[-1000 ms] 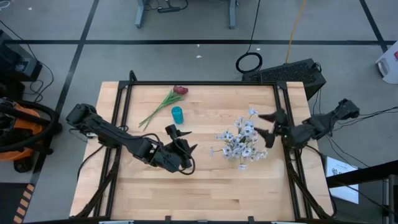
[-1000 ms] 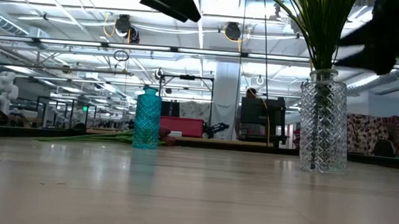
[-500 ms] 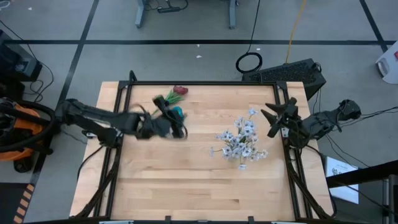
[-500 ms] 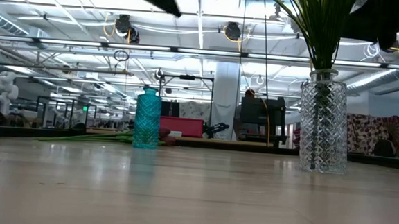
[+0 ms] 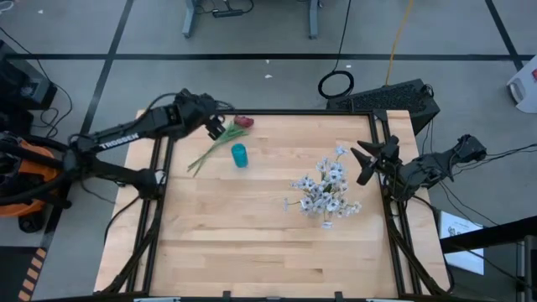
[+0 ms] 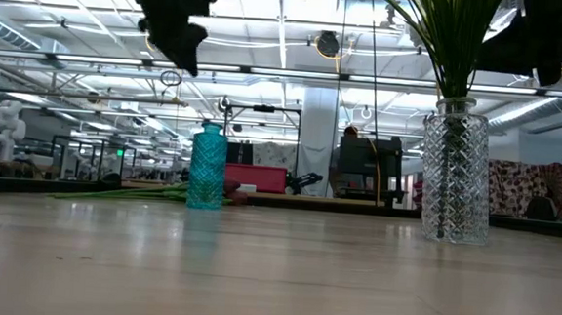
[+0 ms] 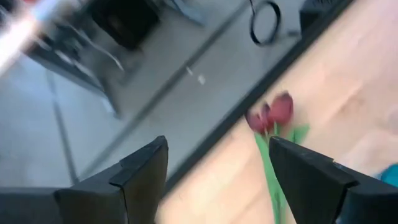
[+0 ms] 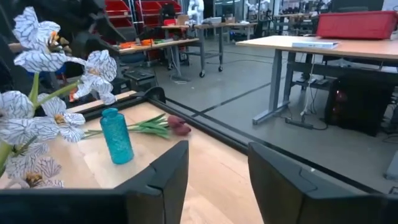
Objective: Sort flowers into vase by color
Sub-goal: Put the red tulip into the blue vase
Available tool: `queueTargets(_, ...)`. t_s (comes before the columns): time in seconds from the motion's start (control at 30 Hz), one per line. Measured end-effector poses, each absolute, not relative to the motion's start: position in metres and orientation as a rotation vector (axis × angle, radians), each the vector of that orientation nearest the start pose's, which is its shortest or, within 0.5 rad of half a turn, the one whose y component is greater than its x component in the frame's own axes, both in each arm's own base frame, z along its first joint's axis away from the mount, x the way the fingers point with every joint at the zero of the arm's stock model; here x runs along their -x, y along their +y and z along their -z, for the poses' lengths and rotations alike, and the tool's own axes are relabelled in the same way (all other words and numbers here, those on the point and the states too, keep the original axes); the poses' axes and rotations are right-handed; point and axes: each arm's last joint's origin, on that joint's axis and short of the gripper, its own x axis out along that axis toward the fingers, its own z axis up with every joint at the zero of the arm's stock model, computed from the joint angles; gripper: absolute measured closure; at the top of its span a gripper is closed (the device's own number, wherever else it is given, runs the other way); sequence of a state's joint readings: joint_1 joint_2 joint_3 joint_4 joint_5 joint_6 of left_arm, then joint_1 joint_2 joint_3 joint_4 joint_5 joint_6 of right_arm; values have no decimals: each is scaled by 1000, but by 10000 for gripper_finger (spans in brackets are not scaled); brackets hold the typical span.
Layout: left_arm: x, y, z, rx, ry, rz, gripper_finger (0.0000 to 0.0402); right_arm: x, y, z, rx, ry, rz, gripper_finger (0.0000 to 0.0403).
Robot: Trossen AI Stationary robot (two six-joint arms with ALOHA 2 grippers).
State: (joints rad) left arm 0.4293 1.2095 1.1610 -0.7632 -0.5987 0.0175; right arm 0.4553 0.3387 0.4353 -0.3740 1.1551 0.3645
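Note:
Red-budded flowers (image 5: pixel 220 143) lie flat on the table at its far left, buds (image 7: pixel 273 113) toward the far edge. A small teal vase (image 5: pixel 240 155) stands upright beside them. A clear glass vase (image 6: pixel 453 173) at the right holds the white flowers (image 5: pixel 325 191). My left gripper (image 5: pixel 216 127) hovers open above the red flowers' stems, just left of the buds, with nothing between its fingers. My right gripper (image 5: pixel 366 164) stands open at the table's right edge, beside the white flowers and clear of them.
A black frame rail (image 5: pixel 277 111) runs along the table's far edge and down both sides. The table's near half is bare wood (image 5: pixel 268 252). Beyond the far edge lie grey floor, a cable loop (image 5: pixel 336 84) and other tables.
My left gripper has swung from the table's middle toward the far left corner and risen, passing the teal vase to a spot above the red flowers, still open. My right gripper has turned a little at the right edge, its fingers drawn closer together but still apart.

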Motion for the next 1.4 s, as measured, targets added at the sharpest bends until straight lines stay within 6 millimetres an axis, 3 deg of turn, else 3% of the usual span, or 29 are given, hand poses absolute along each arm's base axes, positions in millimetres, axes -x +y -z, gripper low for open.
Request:
queueTargets(0.23, -190, 141, -313, 138, 1004, -911, 119, -88, 14, -251, -150, 73, 719, 235)
queueTargets(0.53, -184, 143, -306, 299, 1028, -746, 119, -87, 13, -247, -186, 83, 726, 234)
queueTargets(0.9, -178, 138, -235, 404, 1097, -748, 119, -83, 11, -237, -186, 144, 745, 234)
queueTargets(1.2, -177, 134, -202, 475, 1086, -703, 119, -83, 11, -237, -173, 149, 744, 234)
queueTargets(1.4, -187, 142, -181, 490, 1083, -715, 119, -83, 11, -237, -172, 149, 745, 234)
